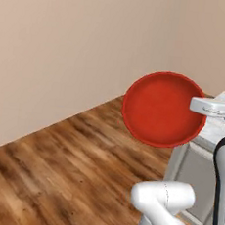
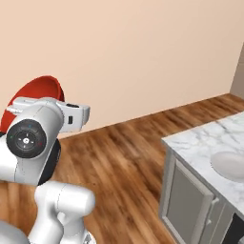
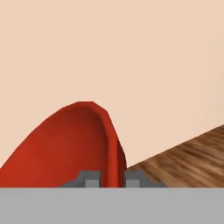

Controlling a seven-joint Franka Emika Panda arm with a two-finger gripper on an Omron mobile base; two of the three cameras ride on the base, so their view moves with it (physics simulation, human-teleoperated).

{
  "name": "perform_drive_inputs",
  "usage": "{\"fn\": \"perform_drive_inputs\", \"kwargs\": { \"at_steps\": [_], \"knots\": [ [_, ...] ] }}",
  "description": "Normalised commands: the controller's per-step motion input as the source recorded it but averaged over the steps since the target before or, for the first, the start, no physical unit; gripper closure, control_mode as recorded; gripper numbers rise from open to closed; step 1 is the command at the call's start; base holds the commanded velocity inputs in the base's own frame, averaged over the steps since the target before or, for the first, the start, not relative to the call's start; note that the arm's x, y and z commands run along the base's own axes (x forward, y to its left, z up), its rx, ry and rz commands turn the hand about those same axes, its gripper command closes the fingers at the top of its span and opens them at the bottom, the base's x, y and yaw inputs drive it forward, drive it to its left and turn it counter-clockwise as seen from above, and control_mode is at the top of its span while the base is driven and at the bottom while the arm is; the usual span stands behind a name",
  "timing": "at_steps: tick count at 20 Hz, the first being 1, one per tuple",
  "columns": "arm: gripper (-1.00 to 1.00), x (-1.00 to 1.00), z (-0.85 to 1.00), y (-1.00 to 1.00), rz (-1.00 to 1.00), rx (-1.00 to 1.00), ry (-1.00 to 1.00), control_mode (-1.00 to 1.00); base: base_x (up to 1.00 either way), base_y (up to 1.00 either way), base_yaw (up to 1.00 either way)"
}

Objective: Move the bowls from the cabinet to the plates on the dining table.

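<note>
A wide, shallow, glossy red bowl [image 1: 161, 110] hangs in the air, tipped on its edge, with its hollow facing the left base camera. My gripper [image 1: 194, 104] is shut on the bowl's right rim. In the hand view the rim [image 3: 111, 144] runs between the two fingertips of the gripper [image 3: 113, 179]. From the right base view the bowl [image 2: 40, 90] peeks out behind my hand. The marble dining table [image 2: 200, 140] stands to the right, with a white-grey plate [image 2: 231, 164] on it, well clear of the bowl. The cabinet is out of view.
A plain beige wall [image 1: 67, 46] runs behind the bowl. Wooden floor [image 1: 53, 177] lies open below and to the left. The table's grey panelled base [image 2: 186, 200] and its corner [image 1: 216, 128] stand close on the right.
</note>
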Motion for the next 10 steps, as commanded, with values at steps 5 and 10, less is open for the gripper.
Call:
{"fn": "perform_drive_inputs", "kwargs": {
  "at_steps": [5,10],
  "knots": [
    [1.0,0.0,0.0,0.0,0.0,0.0,0.0,1.0,0.07,-0.27,-0.39],
    [1.0,0.0,0.0,0.0,0.0,0.0,0.0,1.0,0.05,-0.29,-0.37]
  ]
}}
